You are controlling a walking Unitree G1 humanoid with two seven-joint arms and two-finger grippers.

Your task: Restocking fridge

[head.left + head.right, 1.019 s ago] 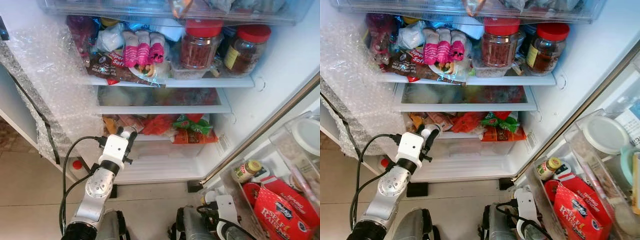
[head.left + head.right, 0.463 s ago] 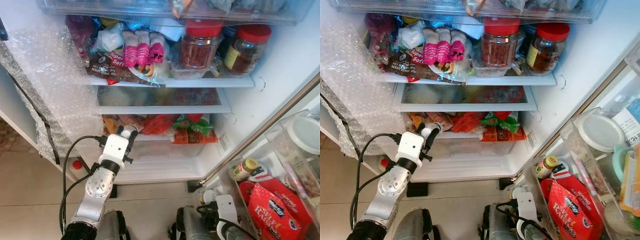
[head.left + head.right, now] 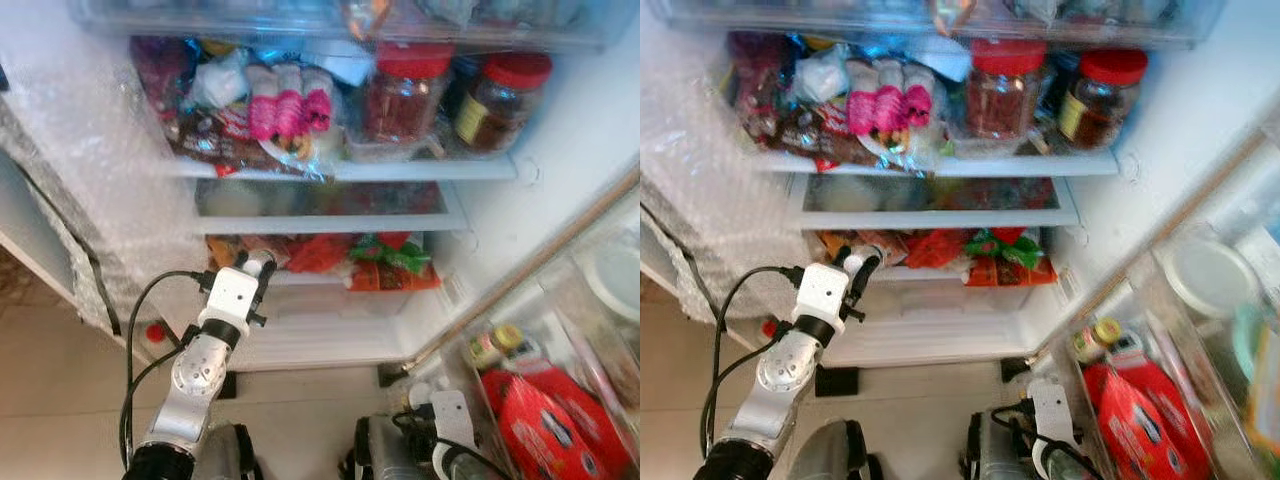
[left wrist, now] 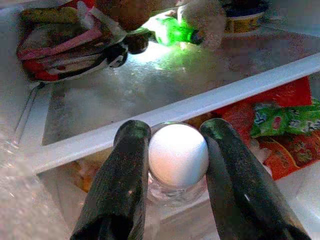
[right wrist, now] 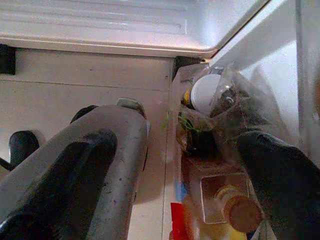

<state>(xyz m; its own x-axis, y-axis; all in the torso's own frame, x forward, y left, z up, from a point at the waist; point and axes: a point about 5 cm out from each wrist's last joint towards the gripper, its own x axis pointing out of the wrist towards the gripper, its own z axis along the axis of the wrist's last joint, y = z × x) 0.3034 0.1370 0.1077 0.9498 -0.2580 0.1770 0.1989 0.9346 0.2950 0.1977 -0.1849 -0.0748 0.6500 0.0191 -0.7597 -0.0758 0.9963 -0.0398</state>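
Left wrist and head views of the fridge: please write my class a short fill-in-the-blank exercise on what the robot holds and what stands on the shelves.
1. The left gripper is shut on a clear container whose cap is ____ in colour.
2. The two big jars on the upper shelf both have ____ lids.
3. The left inner wall of the fridge is covered with ____ wrap.

Missing words: white; red; bubble
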